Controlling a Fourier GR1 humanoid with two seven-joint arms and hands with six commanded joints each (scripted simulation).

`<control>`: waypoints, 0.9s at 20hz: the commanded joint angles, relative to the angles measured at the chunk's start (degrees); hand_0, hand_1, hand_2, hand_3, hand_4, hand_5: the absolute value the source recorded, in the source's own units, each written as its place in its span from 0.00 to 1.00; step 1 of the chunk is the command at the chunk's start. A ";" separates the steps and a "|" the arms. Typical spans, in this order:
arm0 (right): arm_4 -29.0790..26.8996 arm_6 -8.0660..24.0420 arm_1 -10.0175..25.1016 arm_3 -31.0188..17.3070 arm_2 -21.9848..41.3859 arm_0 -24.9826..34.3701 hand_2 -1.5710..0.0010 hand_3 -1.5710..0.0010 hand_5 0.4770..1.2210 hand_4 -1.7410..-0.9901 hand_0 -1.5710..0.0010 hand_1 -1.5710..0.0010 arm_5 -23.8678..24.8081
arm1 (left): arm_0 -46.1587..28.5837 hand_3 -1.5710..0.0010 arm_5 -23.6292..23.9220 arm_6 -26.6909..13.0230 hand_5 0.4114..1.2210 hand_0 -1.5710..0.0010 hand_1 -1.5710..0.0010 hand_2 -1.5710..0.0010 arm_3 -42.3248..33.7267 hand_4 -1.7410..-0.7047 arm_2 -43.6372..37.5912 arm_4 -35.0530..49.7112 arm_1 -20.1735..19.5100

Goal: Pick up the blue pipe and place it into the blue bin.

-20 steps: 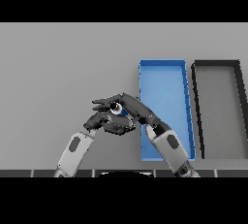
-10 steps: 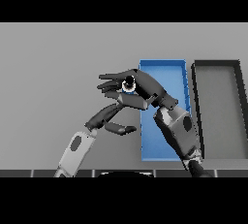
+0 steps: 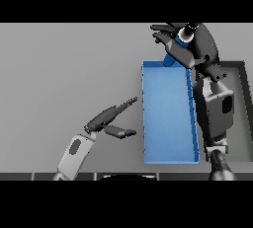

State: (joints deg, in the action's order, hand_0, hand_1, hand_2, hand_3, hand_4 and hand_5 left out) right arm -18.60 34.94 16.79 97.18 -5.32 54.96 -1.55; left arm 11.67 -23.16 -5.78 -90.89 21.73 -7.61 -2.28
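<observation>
Grey bench [image 3: 64,74] under us, our right hand [image 3: 190,44] is curled round the blue pipe [image 3: 175,52] high over the blue bin's [image 3: 168,160] far edge, so letting go now could drop it outside

A plain sorting workstation: a bare grey table [image 3: 59,64] carrying a blue bin [image 3: 168,158] beside a dark bin [image 3: 243,74].

Blue pipe [image 3: 174,53] tilted, above far end of blue bin [image 3: 168,118].
</observation>
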 commanded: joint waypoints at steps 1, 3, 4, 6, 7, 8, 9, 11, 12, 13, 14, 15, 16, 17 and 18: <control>0.70 0.00 1.25 -0.13 -0.76 -2.17 0.00 0.00 1.00 0.00 0.00 0.00 -0.04 | 0.27 1.00 0.12 0.07 0.00 1.00 1.00 1.00 0.20 0.83 -0.17 -0.05 -0.01; 0.41 0.00 2.29 0.60 -2.13 -7.45 0.00 0.00 1.00 0.00 0.00 0.00 -0.51 | 0.38 1.00 0.56 0.65 0.00 1.00 1.00 1.00 -0.06 0.84 -0.11 -0.67 -0.32; 0.14 0.00 2.87 1.21 -2.74 -10.08 0.00 0.00 1.00 0.00 0.00 0.00 0.05 | 0.49 1.00 0.55 0.44 0.00 1.00 1.00 1.00 -0.65 0.84 -0.49 -0.24 -0.55; -0.32 0.00 3.34 2.47 -2.75 -15.66 0.00 0.00 1.00 0.00 0.00 0.00 0.76 | 0.32 1.00 0.39 0.92 0.01 1.00 1.00 1.00 0.05 0.84 -0.30 -0.51 -0.70; -0.59 0.00 3.75 2.84 -2.62 -18.25 0.00 0.00 1.00 0.00 0.00 0.00 0.76 | -0.65 1.00 0.12 1.39 0.01 1.00 1.00 1.00 -0.31 0.85 0.39 -0.69 -0.69; -1.01 0.00 4.24 3.83 -2.29 -21.34 0.00 0.00 1.00 0.00 0.00 0.00 1.42 | -0.33 1.00 0.28 1.34 0.01 1.00 1.00 1.00 -0.41 0.84 0.14 -0.59 -0.68; -0.80 0.00 4.45 4.92 -0.97 -24.22 0.00 0.00 1.00 0.00 0.00 0.00 2.73 | -0.51 1.00 0.20 0.69 0.01 1.00 1.00 1.00 -0.48 0.84 0.30 -0.34 -0.41; -1.24 0.00 5.07 6.79 0.14 -29.97 0.00 0.00 1.00 0.00 0.00 0.00 4.31 | -1.03 1.00 0.12 0.45 0.01 1.00 1.00 1.00 -0.79 0.83 0.31 0.20 -0.24; -1.17 0.00 5.06 7.41 1.59 -32.32 0.00 0.00 1.00 0.00 0.00 0.00 6.29 | -1.28 1.00 0.15 0.23 0.01 1.00 1.00 1.00 -1.58 0.83 0.33 0.60 -0.13; -2.16 0.00 6.22 8.25 2.91 -34.98 0.00 0.00 1.00 0.00 0.00 0.00 8.82 | -1.45 1.00 0.16 -0.11 0.02 1.00 1.00 1.00 -1.79 0.83 0.35 0.77 -0.13; -3.26 0.00 8.14 8.93 5.12 -36.77 0.00 0.00 1.00 0.00 0.00 0.00 11.94 | -1.61 1.00 0.33 0.09 0.02 1.00 1.00 1.00 -1.63 0.83 0.21 0.55 -0.39; -3.59 0.00 9.95 9.56 6.75 -39.05 0.00 0.00 1.00 0.00 0.00 0.00 14.14 | -1.57 1.00 0.35 -0.37 0.02 1.00 1.00 1.00 -1.56 0.83 0.34 0.37 -0.41; -3.72 0.00 11.17 9.07 9.06 -40.27 0.00 0.00 1.00 0.00 0.00 0.00 17.41 | -1.47 1.00 0.53 -0.28 0.02 1.00 1.00 1.00 -1.15 0.83 0.68 -0.08 -0.10; -4.07 0.00 13.30 8.91 11.48 -41.77 0.00 0.00 1.00 0.00 0.00 0.00 20.55 | -1.57 1.00 0.14 -0.26 0.02 1.00 1.00 1.00 -1.11 0.83 0.46 0.45 -0.26; -5.15 0.00 15.25 8.54 13.48 -42.63 0.00 0.04 1.00 0.00 0.00 0.00 23.82 | -2.00 1.00 0.08 0.76 0.01 1.00 1.00 1.00 -1.68 0.82 1.04 0.22 -0.20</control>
State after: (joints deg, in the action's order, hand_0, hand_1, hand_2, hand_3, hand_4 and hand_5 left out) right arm -23.70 34.95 32.05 105.70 8.15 12.31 22.16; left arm 9.65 -23.11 -4.87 -92.57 22.78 -7.36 -2.47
